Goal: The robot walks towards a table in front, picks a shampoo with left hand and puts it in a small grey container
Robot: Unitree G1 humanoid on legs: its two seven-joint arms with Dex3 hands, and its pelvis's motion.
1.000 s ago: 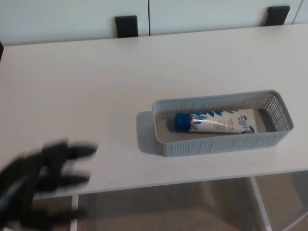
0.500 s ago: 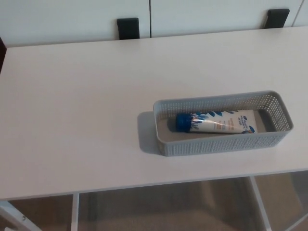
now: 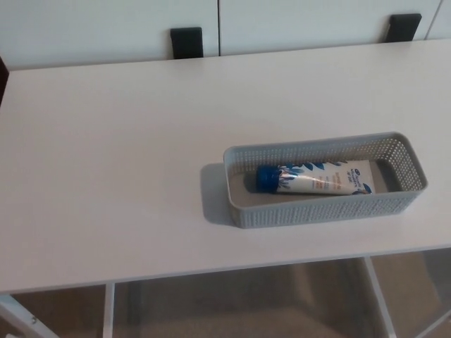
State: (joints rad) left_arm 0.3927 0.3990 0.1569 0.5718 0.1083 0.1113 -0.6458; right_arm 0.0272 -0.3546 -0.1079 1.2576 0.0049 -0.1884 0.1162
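Head view looks down on a white tabletop. Behind its far edge, a little left of the middle, stands a black block; I cannot tell what it is. Near the front edge, on the right half, sits a grey perforated container. Inside it a white shampoo tube lies on its side, with its blue cap toward the container's left end. A second black block stands behind the far right corner. The left hand and the right hand are out of view, so their state cannot be told.
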